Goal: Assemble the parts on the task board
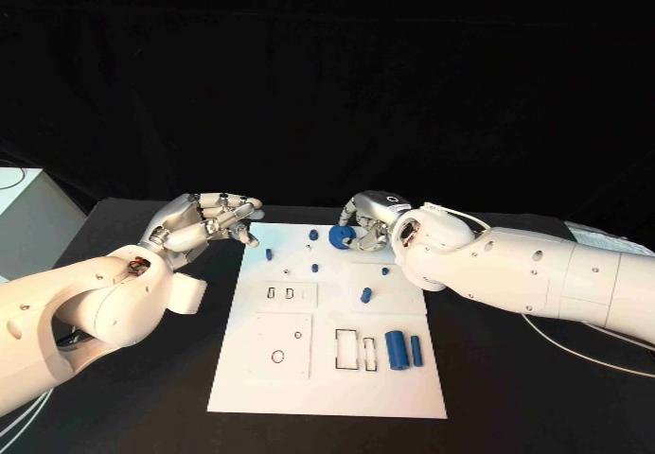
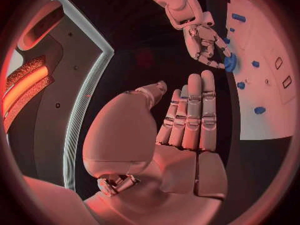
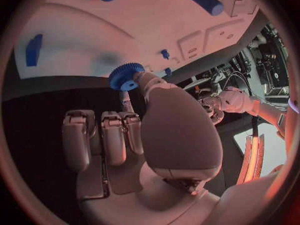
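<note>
The white task board (image 1: 327, 378) lies in the middle of the black table. My right hand (image 1: 371, 219) hovers over the board's far edge and pinches a blue gear (image 1: 343, 234) between thumb and a finger; the right wrist view shows the gear (image 3: 127, 76) at the thumb's tip, above the board (image 3: 94, 40). My left hand (image 1: 204, 222) is off the board's far left corner, its fingers (image 2: 194, 110) stretched out with nothing in them. The left wrist view also shows the right hand (image 2: 203, 40) with the gear (image 2: 230, 62). Two blue cylinders (image 1: 398, 350) lie at the near right of the board.
Several small blue pieces stand or lie on the board's far half, among them a peg (image 1: 269, 253) at the left and another (image 1: 366, 296) near the middle. Raised white plates with slots (image 1: 290, 292) and a hole (image 1: 278, 357) occupy the board's left side.
</note>
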Controlling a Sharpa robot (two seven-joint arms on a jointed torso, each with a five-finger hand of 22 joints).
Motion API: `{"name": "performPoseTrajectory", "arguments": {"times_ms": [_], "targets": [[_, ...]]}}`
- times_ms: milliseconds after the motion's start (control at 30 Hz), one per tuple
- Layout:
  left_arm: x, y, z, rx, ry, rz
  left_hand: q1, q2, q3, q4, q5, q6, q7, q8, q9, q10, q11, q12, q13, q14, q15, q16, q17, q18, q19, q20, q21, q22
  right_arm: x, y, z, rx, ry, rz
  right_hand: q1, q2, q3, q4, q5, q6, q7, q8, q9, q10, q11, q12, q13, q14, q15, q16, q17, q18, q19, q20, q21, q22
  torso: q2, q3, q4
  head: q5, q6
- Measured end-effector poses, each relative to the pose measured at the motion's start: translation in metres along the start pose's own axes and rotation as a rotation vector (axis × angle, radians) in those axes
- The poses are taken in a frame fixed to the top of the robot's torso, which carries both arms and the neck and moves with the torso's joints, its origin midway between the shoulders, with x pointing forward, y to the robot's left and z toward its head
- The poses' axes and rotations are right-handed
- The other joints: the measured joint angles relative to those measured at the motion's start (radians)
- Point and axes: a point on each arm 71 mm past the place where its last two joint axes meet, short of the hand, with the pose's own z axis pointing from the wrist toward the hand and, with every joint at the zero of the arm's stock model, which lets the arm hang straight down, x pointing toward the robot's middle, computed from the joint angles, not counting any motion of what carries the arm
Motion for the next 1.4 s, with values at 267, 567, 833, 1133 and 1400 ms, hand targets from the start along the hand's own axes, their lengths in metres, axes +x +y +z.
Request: {"name": "performPoseTrajectory", "arguments": {"times_ms": [267, 567, 833, 1133, 1400], "targets": [[0.002, 0.000, 0.001, 0.001, 0.006, -0.003, 0.000, 0.000, 0.000, 0.000, 0.000, 0.000, 0.000, 0.000, 0.000, 0.000, 0.000, 0.000, 0.000, 0.000, 0.000, 0.000, 0.000, 0.000, 0.000, 0.000, 0.000, 0.000, 0.008, 0.028, 0.012, -0.052, -0.026, -0.023, -0.001, -0.001, 0.005, 0.000, -0.008, 0.006, 0.001, 0.000, 0.000, 0.000, 0.000, 0.000, 0.000, 0.000, 0.000, 0.000, 0.000, 0.000, 0.000, 0.000, 0.004, 0.000, 0.000, -0.0009, -0.0010, 0.001, 0.001], [0.005, 0.000, 0.002, 0.002, 0.013, -0.006, 0.000, 0.000, 0.000, 0.000, 0.000, 0.000, 0.000, 0.000, 0.000, 0.000, 0.000, 0.000, 0.000, 0.000, 0.000, 0.005, 0.000, 0.000, 0.000, 0.000, 0.000, 0.001, 0.020, 0.045, 0.022, -0.068, -0.031, -0.044, -0.004, -0.004, 0.019, -0.013, -0.014, 0.006, 0.001, 0.000, 0.000, 0.004, -0.004, 0.000, 0.000, 0.000, 0.000, 0.000, 0.000, 0.001, 0.000, 0.000, 0.004, 0.000, 0.001, -0.0019, 0.0025, 0.000, -0.002], [0.007, 0.000, 0.003, 0.002, 0.018, -0.007, 0.000, 0.000, 0.000, 0.000, 0.000, 0.000, 0.000, 0.000, 0.000, 0.000, 0.000, 0.000, 0.000, 0.000, 0.000, 0.005, 0.000, 0.000, 0.000, 0.000, 0.000, 0.001, 0.024, 0.052, 0.027, -0.075, -0.036, -0.058, -0.006, -0.008, 0.024, -0.018, -0.015, 0.008, -0.001, 0.000, 0.000, 0.004, -0.004, 0.000, 0.000, 0.000, 0.000, 0.000, 0.000, 0.001, 0.000, 0.000, 0.004, 0.000, 0.001, -0.0019, 0.0028, 0.002, -0.004], [0.008, 0.000, 0.003, 0.002, 0.021, -0.007, 0.000, 0.000, 0.000, 0.000, 0.000, 0.000, 0.000, 0.000, 0.000, 0.000, 0.000, 0.000, 0.000, 0.000, 0.000, 0.005, 0.001, 0.000, -0.004, 0.004, 0.000, 0.002, 0.027, 0.055, 0.028, -0.082, -0.037, -0.066, -0.009, -0.012, 0.026, -0.021, -0.023, 0.009, -0.002, 0.004, 0.000, 0.004, -0.004, 0.000, 0.000, 0.000, 0.000, 0.000, 0.000, 0.002, 0.000, 0.000, 0.004, 0.000, 0.001, -0.0018, 0.0027, 0.002, -0.006], [0.008, 0.000, 0.004, 0.002, 0.022, -0.006, 0.000, 0.000, 0.000, 0.000, 0.000, 0.000, 0.000, 0.000, 0.000, 0.000, 0.000, 0.000, 0.000, 0.000, 0.000, 0.005, 0.001, 0.000, -0.004, 0.004, 0.000, 0.002, 0.030, 0.058, 0.029, -0.086, -0.029, -0.066, -0.012, -0.014, 0.030, -0.020, -0.025, 0.010, -0.004, 0.004, 0.000, 0.004, -0.004, 0.000, 0.000, 0.000, 0.000, 0.000, 0.000, 0.002, 0.000, 0.000, 0.004, -0.001, 0.001, -0.0012, 0.0025, 0.003, -0.008]]}}
